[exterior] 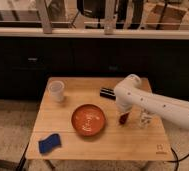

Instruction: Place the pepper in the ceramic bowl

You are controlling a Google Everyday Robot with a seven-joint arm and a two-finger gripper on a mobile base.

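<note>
Running this one remotely, so here's what I've got on screen, left to right.

Far left, near the front edge of the bench (113, 146), there's a blue sponge (49, 143). It's nothing to do with the job and well out of the way. Behind it, toward the back left corner, a white cup (56, 91) stands upright. I can't see far enough into it to say whether anything's inside.

Middle of the bench is the ceramic bowl (76, 113), sitting flat with its mouth up. All I can see in it are the pale markings at the centre, so I'd call it empty and the drop not yet done. Just behind and to its right lies a black bar (108, 93), apart from the bowl's rim.

Then the business end. The arm (158, 107) reaches in from the right and bends down, which puts the gripper (123, 113) just beside the bowl's right rim. The pepper (123, 120) is directly under it, dark red, outside the bowl. I can't tell whether the gripper is clamped on the pepper or loose, or whether the pepper is off the wood. My guess is it's lined up that way for a short sideways hop left over the rim.

Something small and pale (146, 119) sits further right, half behind the arm. I can't make out what it is.
</note>
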